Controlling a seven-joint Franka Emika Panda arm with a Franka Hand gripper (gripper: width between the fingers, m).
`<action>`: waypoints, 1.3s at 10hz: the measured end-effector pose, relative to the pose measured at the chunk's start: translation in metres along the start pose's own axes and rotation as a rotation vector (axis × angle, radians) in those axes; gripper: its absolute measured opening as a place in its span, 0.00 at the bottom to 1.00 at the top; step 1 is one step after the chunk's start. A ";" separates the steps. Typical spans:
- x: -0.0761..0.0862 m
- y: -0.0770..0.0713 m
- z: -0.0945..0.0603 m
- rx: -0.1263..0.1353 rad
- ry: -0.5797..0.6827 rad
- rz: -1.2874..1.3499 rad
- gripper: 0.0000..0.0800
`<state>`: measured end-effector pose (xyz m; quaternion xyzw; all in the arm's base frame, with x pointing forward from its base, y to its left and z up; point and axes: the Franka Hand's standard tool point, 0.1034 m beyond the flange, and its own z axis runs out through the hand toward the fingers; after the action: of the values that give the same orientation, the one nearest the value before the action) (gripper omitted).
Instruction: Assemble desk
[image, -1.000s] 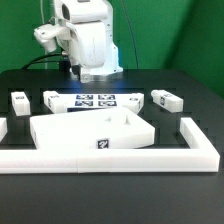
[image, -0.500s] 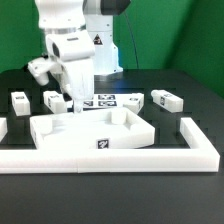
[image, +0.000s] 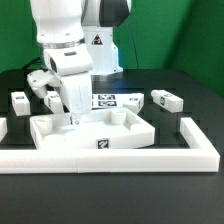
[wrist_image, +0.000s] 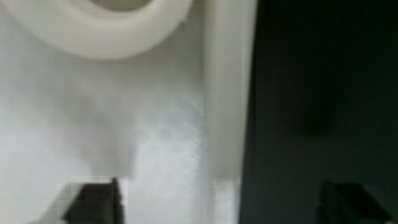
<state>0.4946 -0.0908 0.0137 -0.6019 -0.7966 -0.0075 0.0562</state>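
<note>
The white desk tabletop (image: 95, 132) lies flat in the middle of the black table, with raised rims and a tag on its front face. My gripper (image: 72, 117) is low over the middle of its far rim. In the wrist view the gripper (wrist_image: 222, 204) is open and empty. One finger (wrist_image: 93, 201) is over the white slab (wrist_image: 107, 120) and the other over the black table, so the rim runs between them. A round socket (wrist_image: 121, 22) shows on the slab. Short white legs lie behind: one (image: 20, 100) on the exterior view's left, two (image: 131, 101) (image: 166, 99) on its right.
The marker board (image: 106, 100) lies flat behind the tabletop. Another leg (image: 51, 98) lies partly hidden behind my gripper. The long low white L-shaped rail (image: 140, 157) runs along the front and up the exterior view's right side (image: 196, 135). The robot base (image: 100, 50) stands at the back.
The arm has swung from the back of the table forward and down. The gripper now sits low at the middle of the tabletop's far rim. The parts have not moved.
</note>
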 end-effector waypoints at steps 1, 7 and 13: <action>0.000 0.000 0.000 0.000 0.000 0.000 0.50; -0.001 0.000 0.000 -0.001 -0.001 0.002 0.07; 0.022 0.032 0.000 -0.018 0.009 0.152 0.07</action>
<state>0.5197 -0.0604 0.0138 -0.6609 -0.7483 -0.0134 0.0548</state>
